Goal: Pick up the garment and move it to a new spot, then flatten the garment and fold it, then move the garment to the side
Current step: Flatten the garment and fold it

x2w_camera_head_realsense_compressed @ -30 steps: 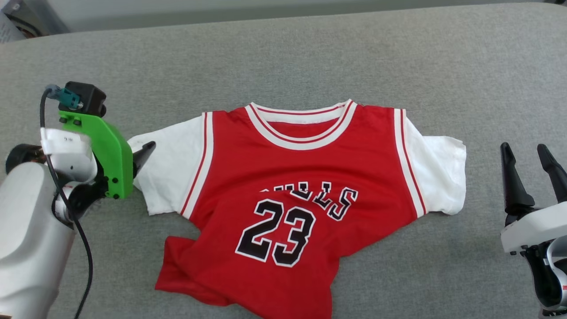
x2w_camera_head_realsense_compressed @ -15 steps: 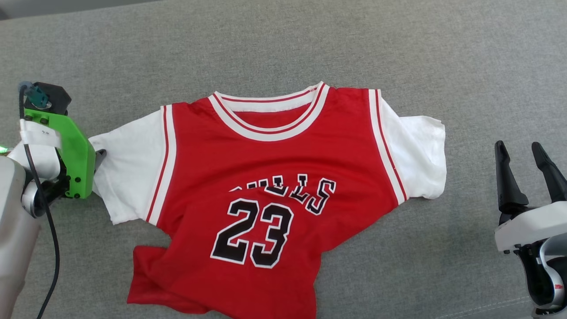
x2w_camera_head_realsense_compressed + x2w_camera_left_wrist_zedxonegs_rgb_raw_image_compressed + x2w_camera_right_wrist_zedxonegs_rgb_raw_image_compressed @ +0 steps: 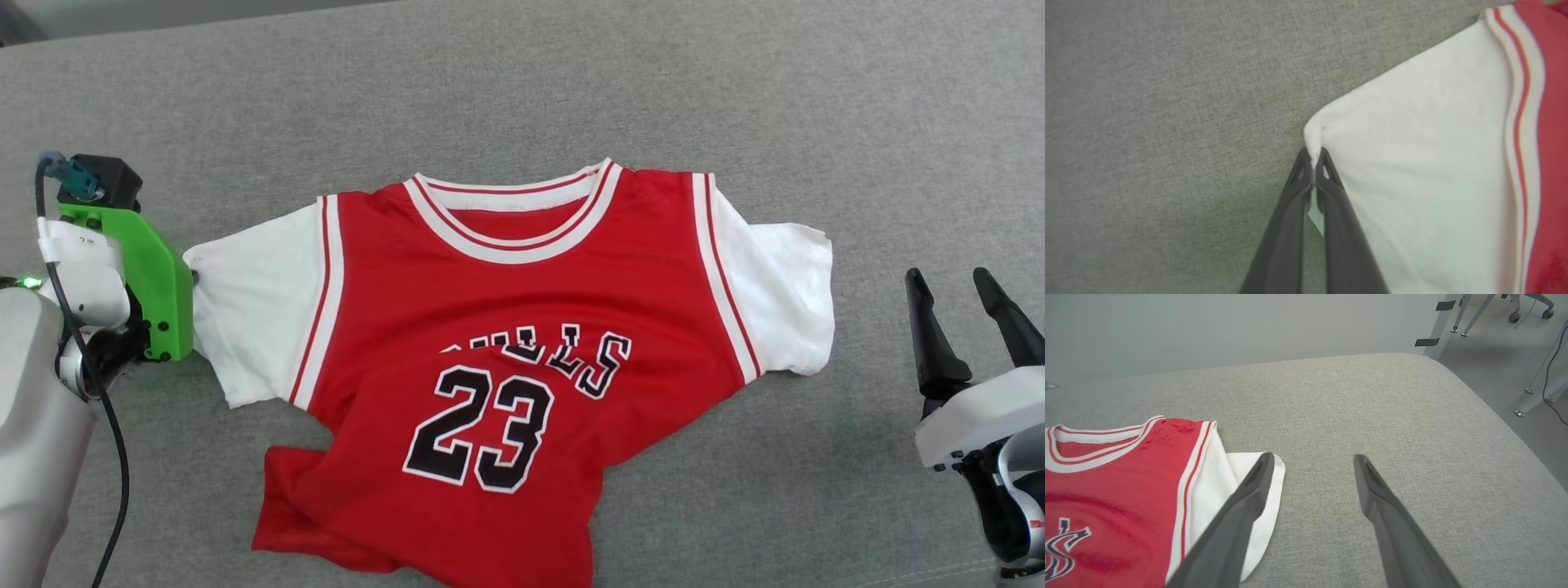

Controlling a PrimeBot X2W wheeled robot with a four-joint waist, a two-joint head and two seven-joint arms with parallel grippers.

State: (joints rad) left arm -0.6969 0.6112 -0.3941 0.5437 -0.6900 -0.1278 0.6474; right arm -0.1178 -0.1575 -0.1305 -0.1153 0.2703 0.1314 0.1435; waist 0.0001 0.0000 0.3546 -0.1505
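Two grippers, two different stories. The garment (image 3: 506, 327) lies face up in the middle of the grey cushion (image 3: 735, 98), collar toward 12 o'clock, with the red hem rumpled around 7 o'clock. The left gripper (image 3: 1313, 157) sits at its 9 o'clock, fingers pinched tight on the corner of the white sleeve, with a little nub of cloth poking past the tips. The right gripper (image 3: 947, 278) hangs out at 3 o'clock, fingers spread wide with nothing between them, just clear of the other sleeve.
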